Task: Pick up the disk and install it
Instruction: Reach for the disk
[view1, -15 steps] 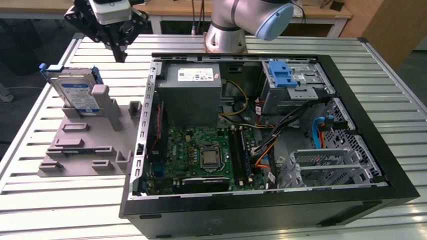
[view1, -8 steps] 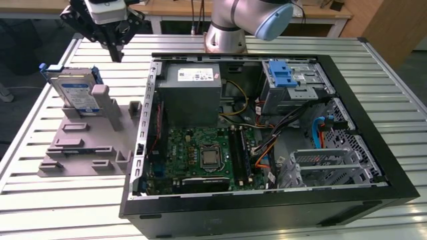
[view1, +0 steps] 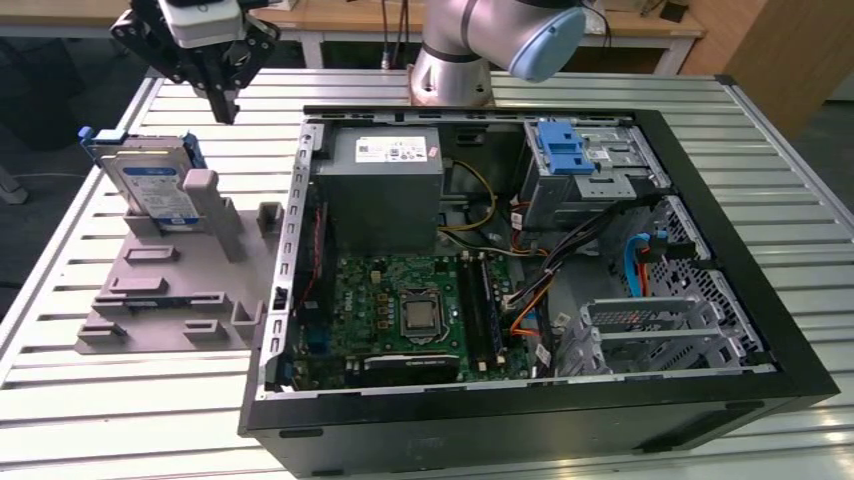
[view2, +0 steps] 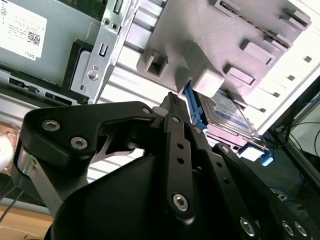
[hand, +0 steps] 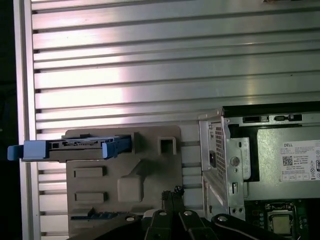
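— Found the disk (view1: 150, 185) standing on edge in the gray holder (view1: 174, 290), on the slatted table (view1: 80, 400), off to the exterior view's left of the open computer case (view1: 534, 435).

— Judged it how?

— Stiff, dense for its size, metal-bodied. Probably sensitive to shock, so not something to knock or drop. Looked smooth on the labelled face, likely slippery there. Preferred the blue carrier (hand: 30, 149) along the upper edges as the place to pinch, with the holder's post (view1: 200, 190) blocking part of the face lower down.

— And the gripper (view1: 223, 105)?

— Hung above the holder, clear of the disk. Fingers pressed together in both wrist views, carrying nothing.

— Room to move?

— Plenty straight up from the disk, but only a narrow strip of table beyond the holder on the side away from the case. Tighter toward the case wall, just beside the holder. Inside, noted the metal drive cage (view1: 594, 175) under its blue latch bracket (view1: 567, 150), crowded by cables (view1: 587, 240) and the power supply (view1: 380, 185). Expected hard sheet-metal rims all round there.
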